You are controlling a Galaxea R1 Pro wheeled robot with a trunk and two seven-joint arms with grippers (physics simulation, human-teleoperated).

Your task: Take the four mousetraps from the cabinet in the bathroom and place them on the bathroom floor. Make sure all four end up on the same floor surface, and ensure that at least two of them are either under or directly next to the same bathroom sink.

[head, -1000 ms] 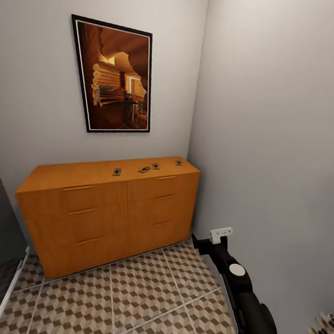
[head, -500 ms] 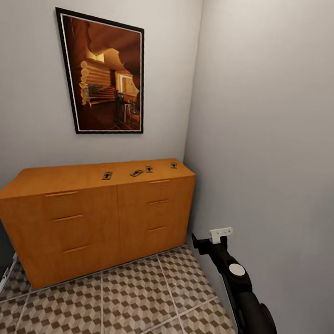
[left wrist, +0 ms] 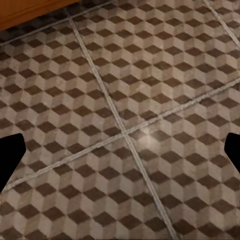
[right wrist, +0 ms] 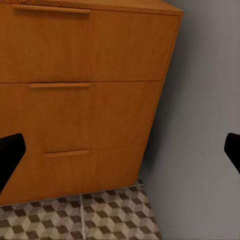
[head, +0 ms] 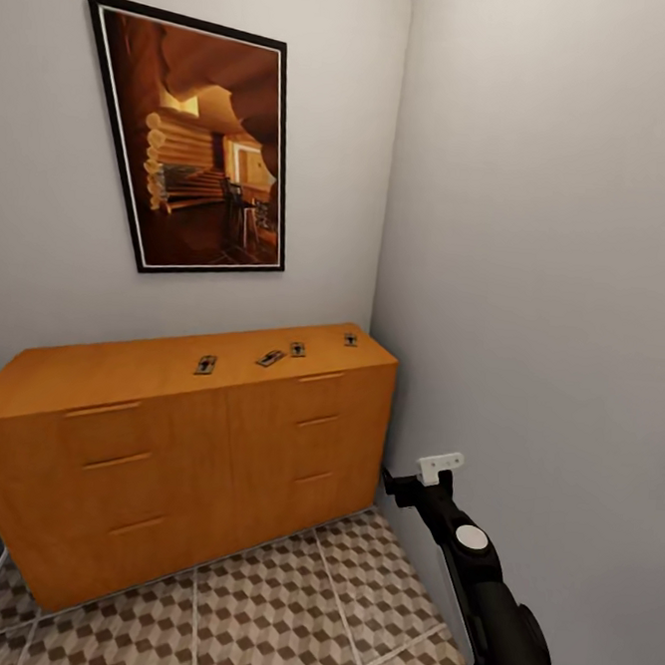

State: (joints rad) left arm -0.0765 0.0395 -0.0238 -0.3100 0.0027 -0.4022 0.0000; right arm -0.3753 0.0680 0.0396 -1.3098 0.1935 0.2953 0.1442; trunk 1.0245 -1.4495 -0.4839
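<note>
camera: swung right, nearer | cabinet (head: pixel 183 451) looms larger (mousetraps (head: pixel 270 358) unmoved on top)

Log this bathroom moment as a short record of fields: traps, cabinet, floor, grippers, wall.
mousetraps: four on the cabinet top, at
cabinet: orange-brown, six drawer fronts, all shut, set in the room corner
bathroom floor: cube-pattern tiles, no trap on it in these views
left gripper: open, over the tiles
right gripper: open, facing the cabinet's right end
wall: framed picture above the cabinet
</note>
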